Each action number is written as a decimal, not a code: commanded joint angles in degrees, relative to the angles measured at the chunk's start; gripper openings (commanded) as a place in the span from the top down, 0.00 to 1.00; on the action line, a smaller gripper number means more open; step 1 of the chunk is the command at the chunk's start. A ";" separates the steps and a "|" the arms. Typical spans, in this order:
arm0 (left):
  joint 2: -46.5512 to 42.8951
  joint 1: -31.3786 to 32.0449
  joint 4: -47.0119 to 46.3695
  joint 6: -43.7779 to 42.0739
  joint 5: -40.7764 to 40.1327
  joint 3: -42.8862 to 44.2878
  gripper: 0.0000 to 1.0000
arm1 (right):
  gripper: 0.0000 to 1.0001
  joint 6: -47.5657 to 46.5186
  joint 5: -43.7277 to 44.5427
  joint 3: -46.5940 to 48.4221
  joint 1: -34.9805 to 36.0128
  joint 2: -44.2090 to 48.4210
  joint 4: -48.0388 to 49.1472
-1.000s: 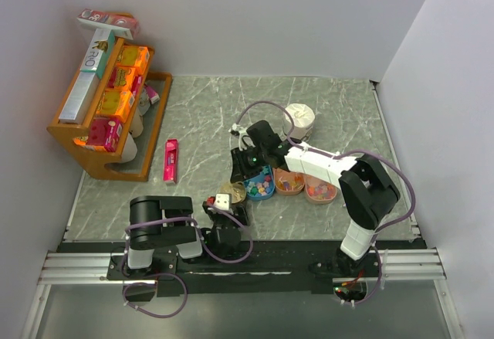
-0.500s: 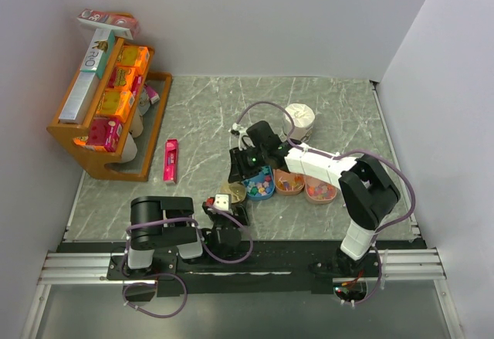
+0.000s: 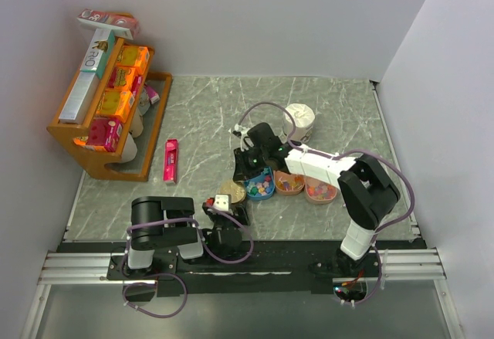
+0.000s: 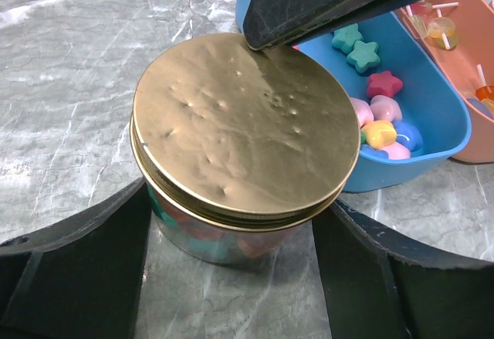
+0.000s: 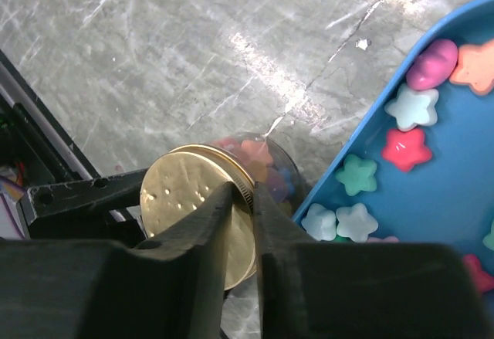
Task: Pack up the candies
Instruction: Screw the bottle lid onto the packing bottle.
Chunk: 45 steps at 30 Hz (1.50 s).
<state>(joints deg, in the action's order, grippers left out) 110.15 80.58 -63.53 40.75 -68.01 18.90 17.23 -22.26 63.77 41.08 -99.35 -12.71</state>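
The left tool (image 4: 231,227) grips the jar (image 5: 272,175) of candies (image 5: 255,154); the right tool's (image 5: 248,197) narrowed tips touch its gold lid (image 4: 239,123), hold unclear.

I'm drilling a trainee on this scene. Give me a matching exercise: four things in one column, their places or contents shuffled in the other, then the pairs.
Things:
1 gold lid
2 blue tray
3 pink packet
4 white cup

Places:
A flat on the table beside the wooden rack
B on the jar
C at the back, beyond the orange trays
D holds star candies

Pairs: 1-B, 2-D, 3-A, 4-C
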 commanded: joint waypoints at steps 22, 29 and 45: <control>9.47 1.69 27.67 13.82 16.06 0.44 0.47 | 1.00 -1.77 -12.45 -17.70 -0.21 7.06 -5.22; 7.98 1.69 27.67 15.59 15.98 -1.14 0.47 | 1.00 -0.62 -9.82 -20.44 -0.12 11.63 -5.13; -13.37 2.74 35.13 9.35 20.45 -2.28 0.03 | 0.79 2.89 2.22 -4.45 -0.12 18.05 -15.58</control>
<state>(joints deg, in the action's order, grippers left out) 99.53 82.37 -46.00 44.80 -63.90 19.35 18.85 -23.14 54.85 40.88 -84.84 -23.88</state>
